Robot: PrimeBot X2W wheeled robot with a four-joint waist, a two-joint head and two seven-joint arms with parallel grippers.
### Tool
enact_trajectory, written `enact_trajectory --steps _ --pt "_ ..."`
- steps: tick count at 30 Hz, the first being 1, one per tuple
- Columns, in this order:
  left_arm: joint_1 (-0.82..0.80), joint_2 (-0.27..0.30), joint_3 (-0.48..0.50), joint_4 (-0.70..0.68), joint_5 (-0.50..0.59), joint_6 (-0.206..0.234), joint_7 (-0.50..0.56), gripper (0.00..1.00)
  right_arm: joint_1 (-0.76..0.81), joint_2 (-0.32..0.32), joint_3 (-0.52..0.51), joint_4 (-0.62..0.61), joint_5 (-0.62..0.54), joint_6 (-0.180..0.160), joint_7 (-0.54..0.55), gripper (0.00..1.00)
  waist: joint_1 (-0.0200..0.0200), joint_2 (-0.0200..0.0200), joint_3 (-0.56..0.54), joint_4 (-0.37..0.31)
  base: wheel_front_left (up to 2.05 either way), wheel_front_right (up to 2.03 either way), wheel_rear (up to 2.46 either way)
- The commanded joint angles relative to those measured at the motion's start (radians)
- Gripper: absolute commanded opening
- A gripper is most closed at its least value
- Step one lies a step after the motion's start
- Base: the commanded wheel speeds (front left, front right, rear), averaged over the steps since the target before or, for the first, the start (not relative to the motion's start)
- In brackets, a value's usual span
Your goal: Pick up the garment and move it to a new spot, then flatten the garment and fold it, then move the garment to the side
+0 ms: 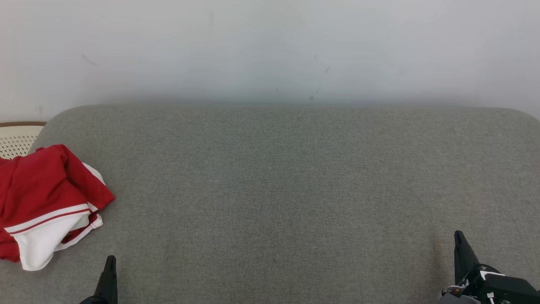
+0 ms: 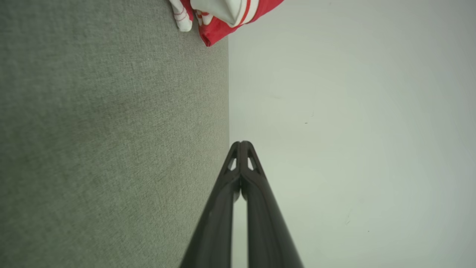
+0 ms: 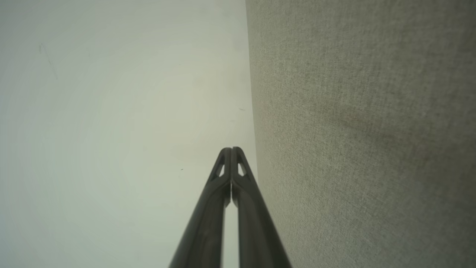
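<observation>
A: Arms first. How does the left one sit?
B: The left claw is low at the near left of the head view, fingers pointing away from the robot over the grey padded surface. Its two dark fingers are pressed together tip to tip, with nothing between them. In its own wrist view the tips line up with the far edge of the surface, where it meets the pale wall.
A: And the right?
B: The right claw is near the lower right corner, pointing the same way, its tip a little further up the view than the left's. Its fingers are also pressed together and hold nothing. Black and white wrist housing shows behind them.
A: The garment?
B: The garment lies crumpled at the far left of the surface, running off the left edge of the head view. It is red cloth with white panels and a red-and-white striped band along a hem. It lies ahead and left of the left claw, apart from it, and well apart from the right claw.
A: Anything beside it?
B: A cream perforated thing with a brown rim, just behind the garment. I cannot tell what it is.
</observation>
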Motion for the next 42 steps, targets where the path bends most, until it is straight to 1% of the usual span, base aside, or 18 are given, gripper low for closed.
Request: enact_trajectory --steps 1,42 --pt "0.001 0.003 0.004 0.0 -0.009 -0.002 0.003 0.0 -0.006 0.001 0.0 -0.001 0.001 0.0 0.003 0.0 0.0 0.0 0.0 0.0 0.0 0.0 0.0" --pt "0.001 0.003 0.004 0.0 -0.009 -0.002 0.002 0.0 -0.006 0.001 0.0 -0.001 0.001 0.0 0.003 0.0 0.0 0.0 0.0 0.0 0.0 0.0 0.0"
